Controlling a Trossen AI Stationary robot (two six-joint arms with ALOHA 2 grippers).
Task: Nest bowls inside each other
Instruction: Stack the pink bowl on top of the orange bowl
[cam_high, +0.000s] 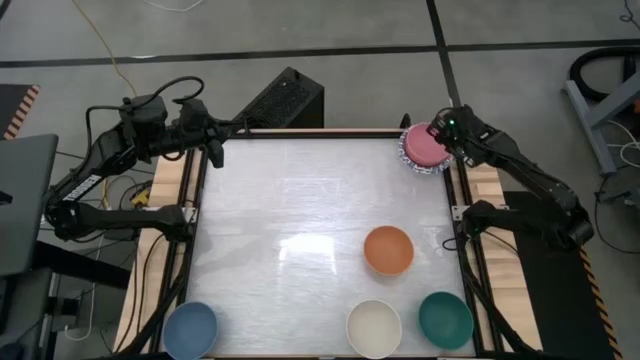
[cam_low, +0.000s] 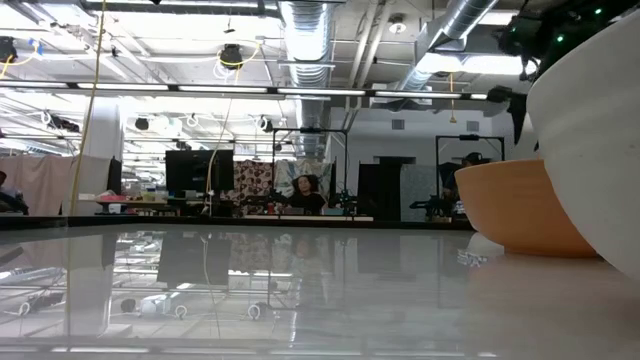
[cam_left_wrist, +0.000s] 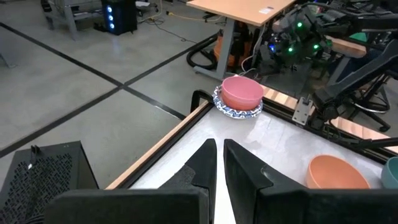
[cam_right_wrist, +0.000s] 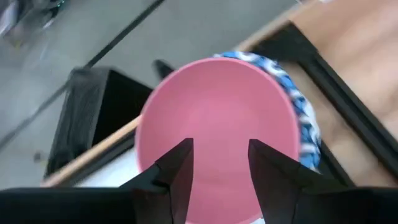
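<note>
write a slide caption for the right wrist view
Right claw open above the pink bowl nested in a blue-patterned bowl.

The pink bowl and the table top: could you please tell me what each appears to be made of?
The pink bowl: probably plastic or melamine, judging by its even matte colour with no glaze highlights, though matte ceramic cannot be ruled out. The table top: a smooth, glossy white sheet, perhaps laminate or acrylic, mirroring the ceiling lights in the low view.

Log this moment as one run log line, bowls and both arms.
stack: pink bowl nested in blue-rimmed bowl, far right corner | right gripper: above it, jaws open | left gripper: far left, shut | loose: orange bowl, cream bowl, teal bowl, blue bowl
</note>
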